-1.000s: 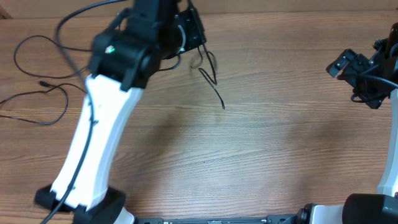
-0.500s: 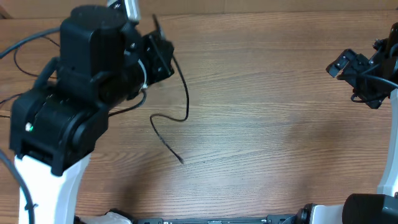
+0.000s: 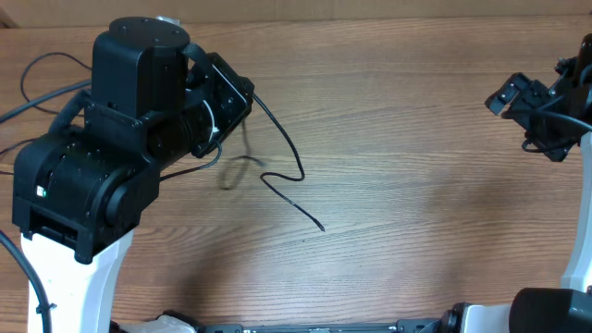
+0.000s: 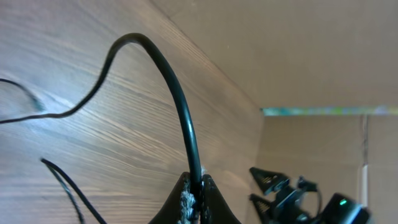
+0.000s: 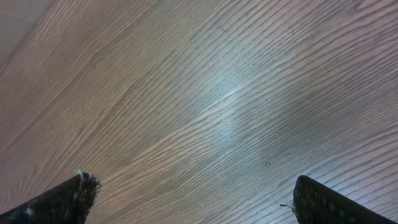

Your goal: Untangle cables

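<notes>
I had my left tool [image 4: 198, 185] pinched shut on one black cable [image 4: 180, 106], raised above the desk [image 3: 416, 185] so its tail could trail loose, my right tool [image 5: 196, 196] idle, wide open.

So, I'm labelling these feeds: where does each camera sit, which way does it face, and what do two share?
Overhead: above the table, facing straight down; shows left arm, left gripper trailing the cable, right gripper at the edge.
Left wrist: looks along its shut fingers across the table; cable pinched.
Right wrist: faces down at the table; open fingertips in lower corners.
Shared: overhead and left wrist both show the held cable.
</notes>
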You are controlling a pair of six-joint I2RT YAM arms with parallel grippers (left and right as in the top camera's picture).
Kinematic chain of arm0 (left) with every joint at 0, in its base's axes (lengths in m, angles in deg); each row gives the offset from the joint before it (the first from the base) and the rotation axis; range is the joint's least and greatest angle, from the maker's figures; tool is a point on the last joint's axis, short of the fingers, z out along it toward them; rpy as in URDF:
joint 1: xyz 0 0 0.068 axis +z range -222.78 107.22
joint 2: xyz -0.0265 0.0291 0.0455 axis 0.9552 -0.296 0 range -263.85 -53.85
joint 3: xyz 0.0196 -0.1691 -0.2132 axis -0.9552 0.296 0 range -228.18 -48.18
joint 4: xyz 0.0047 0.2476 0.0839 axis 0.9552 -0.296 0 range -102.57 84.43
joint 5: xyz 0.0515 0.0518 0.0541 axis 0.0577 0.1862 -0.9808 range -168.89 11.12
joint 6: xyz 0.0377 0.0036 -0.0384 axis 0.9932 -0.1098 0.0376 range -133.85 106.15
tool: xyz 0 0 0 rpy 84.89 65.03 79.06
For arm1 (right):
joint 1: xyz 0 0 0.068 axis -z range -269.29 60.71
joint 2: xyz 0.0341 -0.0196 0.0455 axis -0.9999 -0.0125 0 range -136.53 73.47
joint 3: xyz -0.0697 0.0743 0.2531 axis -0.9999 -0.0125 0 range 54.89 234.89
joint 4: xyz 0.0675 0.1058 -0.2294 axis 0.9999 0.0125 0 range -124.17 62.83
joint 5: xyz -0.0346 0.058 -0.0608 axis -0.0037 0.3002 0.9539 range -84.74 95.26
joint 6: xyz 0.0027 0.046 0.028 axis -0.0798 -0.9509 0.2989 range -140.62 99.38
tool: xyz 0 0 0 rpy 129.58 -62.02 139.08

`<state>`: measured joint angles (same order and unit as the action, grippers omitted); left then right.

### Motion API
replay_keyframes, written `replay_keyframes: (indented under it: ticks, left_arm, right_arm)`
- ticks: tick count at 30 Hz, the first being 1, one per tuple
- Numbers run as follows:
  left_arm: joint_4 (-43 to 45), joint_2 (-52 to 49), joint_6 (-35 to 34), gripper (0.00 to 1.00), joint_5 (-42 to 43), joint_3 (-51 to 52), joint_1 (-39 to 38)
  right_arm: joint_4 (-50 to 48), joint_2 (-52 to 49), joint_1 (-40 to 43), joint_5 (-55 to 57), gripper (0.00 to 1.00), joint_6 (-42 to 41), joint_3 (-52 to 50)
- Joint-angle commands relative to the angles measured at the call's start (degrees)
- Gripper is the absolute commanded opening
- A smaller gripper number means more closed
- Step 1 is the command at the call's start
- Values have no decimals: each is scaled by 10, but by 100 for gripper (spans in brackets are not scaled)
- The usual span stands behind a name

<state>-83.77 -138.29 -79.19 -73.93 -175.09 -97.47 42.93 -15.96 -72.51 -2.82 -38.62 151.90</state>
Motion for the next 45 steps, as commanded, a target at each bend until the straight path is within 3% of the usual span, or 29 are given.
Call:
replay_keyframes:
  ticks: [1, 8, 14, 22, 34, 45]
  left_arm:
    - [-3, 0, -103, 4, 13, -7, 3]
    - [-52, 0, -253, 4, -21, -7, 3]
    - [-134, 0, -449, 4, -103, -7, 3]
    - [-186, 0, -540, 4, -187, -7, 5]
    - [-186, 0, -524, 4, -127, -7, 105]
    - [-186, 0, -380, 4, -166, -6, 132]
  right_arm:
    - [-3, -1, 0, 4, 100, 2, 5]
    - [-3, -1, 0, 4, 100, 2, 5]
    - [-3, -1, 0, 4, 100, 2, 5]
    - [-3, -1, 0, 4, 100, 2, 5]
    - [-3, -1, 0, 4, 100, 2, 5]
    - [-3, -1, 0, 4, 100, 2, 5]
